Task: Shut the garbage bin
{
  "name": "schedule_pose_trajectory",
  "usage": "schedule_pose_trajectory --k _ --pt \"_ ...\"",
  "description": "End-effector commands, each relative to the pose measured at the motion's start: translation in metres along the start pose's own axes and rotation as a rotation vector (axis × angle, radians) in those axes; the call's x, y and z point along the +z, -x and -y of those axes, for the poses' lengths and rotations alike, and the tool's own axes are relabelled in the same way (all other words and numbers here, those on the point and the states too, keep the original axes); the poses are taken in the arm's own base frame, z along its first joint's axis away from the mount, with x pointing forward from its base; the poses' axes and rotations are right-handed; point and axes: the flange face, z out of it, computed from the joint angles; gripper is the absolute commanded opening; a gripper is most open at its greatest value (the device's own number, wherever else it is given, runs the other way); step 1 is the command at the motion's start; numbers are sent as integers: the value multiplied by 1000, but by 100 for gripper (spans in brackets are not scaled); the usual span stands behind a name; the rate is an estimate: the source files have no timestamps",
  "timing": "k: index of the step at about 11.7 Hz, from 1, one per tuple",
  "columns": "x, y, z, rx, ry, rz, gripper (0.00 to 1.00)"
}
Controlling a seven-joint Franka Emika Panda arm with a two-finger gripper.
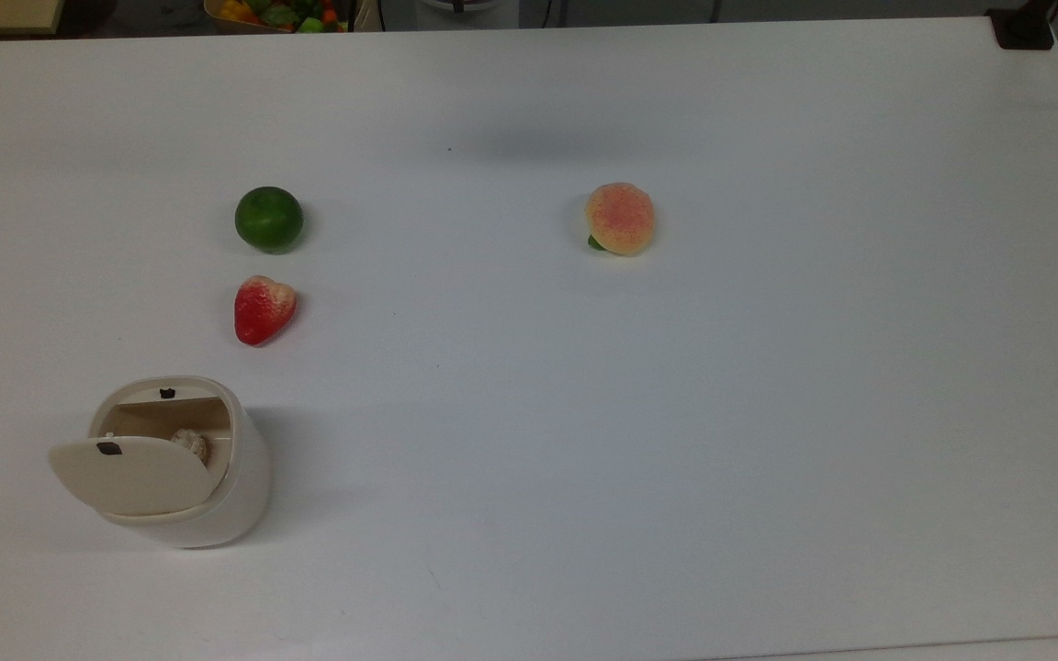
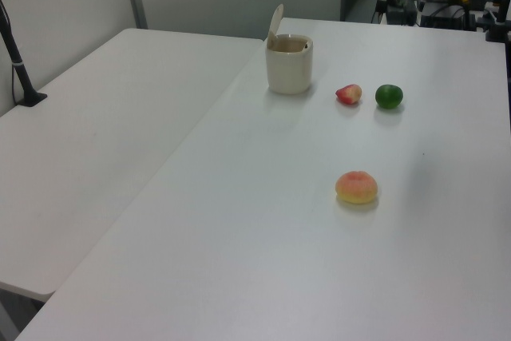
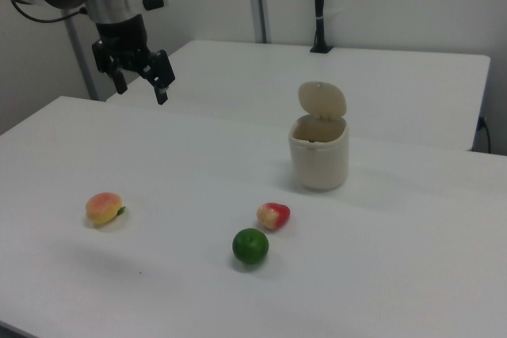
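The garbage bin (image 1: 226,500) is a cream-white tub at the top view's lower left. Its flat beige lid (image 1: 129,473) with a small black mark stands swung up, leaving the top uncovered; a pale lump (image 1: 191,444) lies inside. The bin (image 2: 289,69) sits at the table's far side in the left view, lid (image 2: 275,23) upright. In the right view the bin (image 3: 318,160) stands mid-table with the lid (image 3: 322,100) raised behind it. My gripper (image 3: 142,89) hangs open and empty high above the table at the right view's upper left, far from the bin.
A green lime (image 1: 268,219) and a red strawberry (image 1: 264,308) lie just beyond the bin in the top view. A peach (image 1: 620,218) rests near the middle of the white table (image 1: 768,413). A second table (image 2: 96,133) adjoins it.
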Motion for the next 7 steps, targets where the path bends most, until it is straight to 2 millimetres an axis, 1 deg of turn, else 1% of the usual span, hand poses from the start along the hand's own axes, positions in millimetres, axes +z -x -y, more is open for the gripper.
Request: schedule_pose_trajectory --k 1,7 --pt "2 2 -1 -18 6 -17 100" --pt "1 -1 -2 -25 8 -30 100"
